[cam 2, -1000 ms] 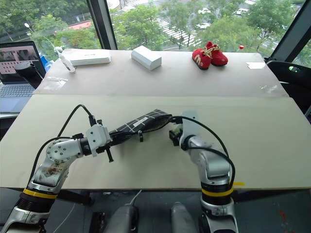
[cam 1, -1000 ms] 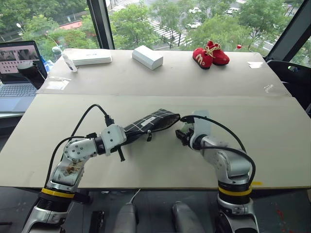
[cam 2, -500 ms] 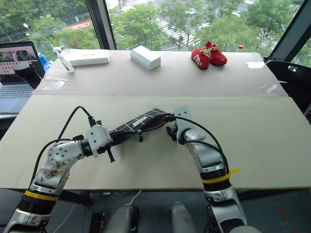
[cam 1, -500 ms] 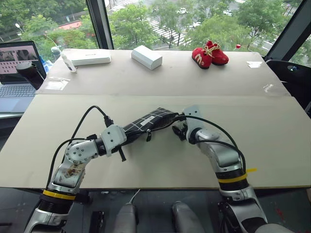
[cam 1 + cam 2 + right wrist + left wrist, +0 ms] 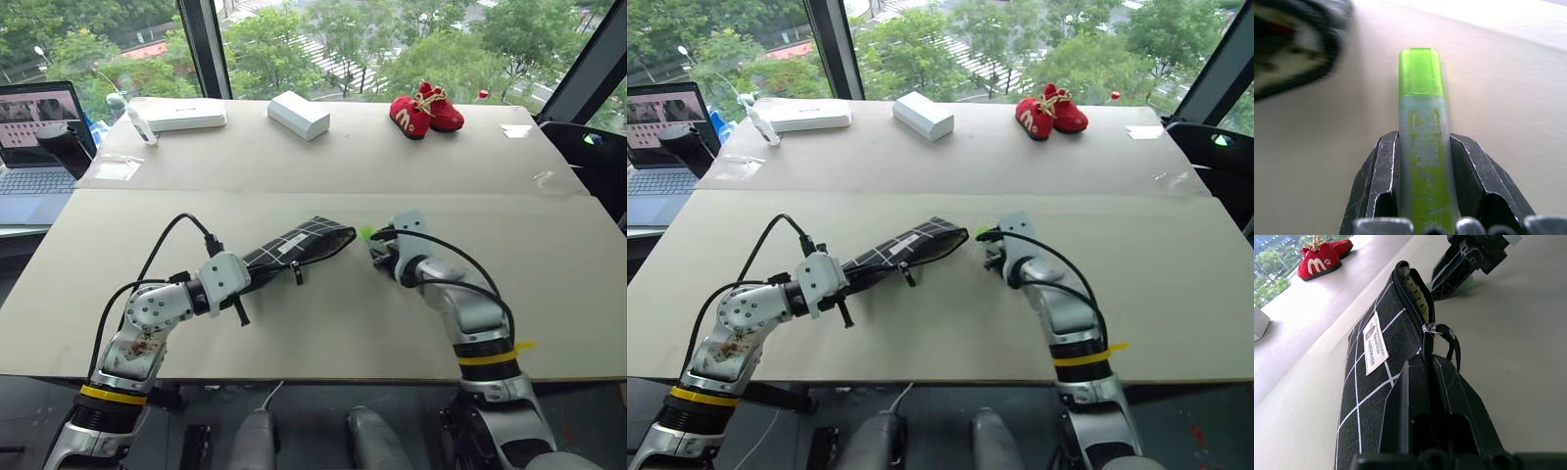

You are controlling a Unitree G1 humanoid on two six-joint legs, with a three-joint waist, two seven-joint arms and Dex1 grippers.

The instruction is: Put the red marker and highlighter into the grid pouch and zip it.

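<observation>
The grid pouch [image 5: 294,247] is held slanted above the table, black with white lines and a white label [image 5: 1374,342]. Its mouth [image 5: 1410,281] gapes open and the zipper pull cord [image 5: 1452,340] hangs at its side. My left gripper [image 5: 253,272] is shut on the pouch's near end. The highlighter [image 5: 1422,122], light green with a bright green cap, sticks out of my right gripper [image 5: 380,250], which is shut on it. Its tip [image 5: 365,233] points at the pouch's mouth, a short gap away. The red marker is hidden; a blurred red streak shows in the pouch's mouth in the right wrist view.
A pair of small red shoes [image 5: 426,108] and two white boxes [image 5: 298,115] [image 5: 181,116] stand along the far side of the table. A laptop [image 5: 34,147] sits off the far left corner. A seam [image 5: 470,194] runs across the tabletop.
My right gripper has swung right, away from the pouch's mouth, and the highlighter's green tip now shows ahead of it. The left gripper and the pouch have kept still.
</observation>
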